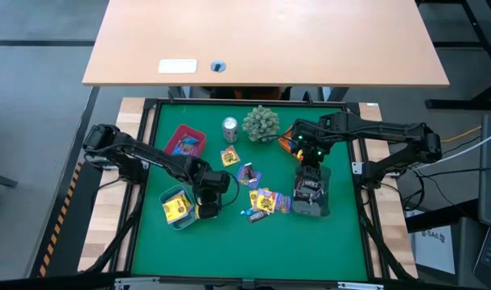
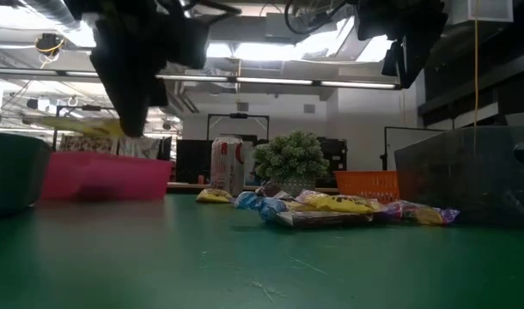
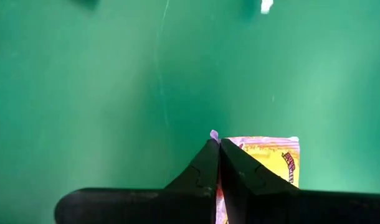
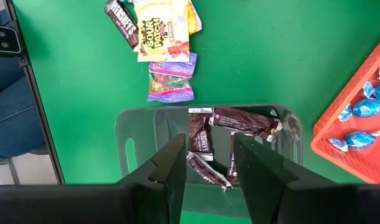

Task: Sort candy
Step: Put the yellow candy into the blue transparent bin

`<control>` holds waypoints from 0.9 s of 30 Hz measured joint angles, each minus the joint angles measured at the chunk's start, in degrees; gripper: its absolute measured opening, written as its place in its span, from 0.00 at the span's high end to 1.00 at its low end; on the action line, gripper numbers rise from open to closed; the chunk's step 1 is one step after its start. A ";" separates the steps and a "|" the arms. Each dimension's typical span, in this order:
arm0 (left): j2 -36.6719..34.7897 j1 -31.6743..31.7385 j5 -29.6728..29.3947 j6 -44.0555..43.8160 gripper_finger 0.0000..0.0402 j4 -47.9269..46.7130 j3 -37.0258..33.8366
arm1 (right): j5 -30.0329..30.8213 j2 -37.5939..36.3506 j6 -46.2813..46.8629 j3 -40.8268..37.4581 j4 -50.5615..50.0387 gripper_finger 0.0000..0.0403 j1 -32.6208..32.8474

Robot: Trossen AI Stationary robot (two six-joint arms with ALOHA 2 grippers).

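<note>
Near the middle of the green table [image 1: 253,246] lies the loose candy [image 1: 260,203]: a dark bar reading "HERSHEY'S" [image 4: 121,20], a yellow packet printed "SOUR PATCH KIDS" [image 4: 160,31], and a purple-edged clear packet [image 4: 171,82] just beside them. More sweets are already sorted. Dark brown mini bars [image 4: 243,121], one also lettered "HERSHEY'S", lie in the grey tray [image 4: 131,134]; blue-wrapped pieces [image 4: 367,107] lie in the orange tray [image 4: 339,134]; yellow packets fill the teal tray [image 1: 178,208] at the table's left. A pink tray [image 1: 186,141] holding a few sweets stands farther back.

The left gripper [image 3: 217,149] is clenched on the corner of a yellow packet with red print [image 3: 271,158], its lettering too partial to read, held above the mat beside the teal tray. The right gripper [image 4: 209,162] hangs over the grey tray with its fingers apart and nothing between them.

Behind the sweets stand a silver can [image 1: 230,128] with red lettering, unreadable, and a green spiky plant ball [image 1: 261,122].
</note>
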 joint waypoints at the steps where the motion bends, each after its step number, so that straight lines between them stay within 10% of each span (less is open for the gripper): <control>1: -0.02 -0.01 0.00 0.57 1.00 -2.23 1.16 | 0.00 0.00 0.00 0.00 0.00 0.67 0.00; 14: -0.09 -4.94 -2.70 -4.98 1.00 -24.84 7.36 | 0.00 0.00 0.00 0.00 0.00 0.67 0.00; 27: -0.09 -11.73 -5.46 -9.84 1.00 -23.51 5.23 | 0.00 0.00 0.00 0.00 0.04 0.67 0.00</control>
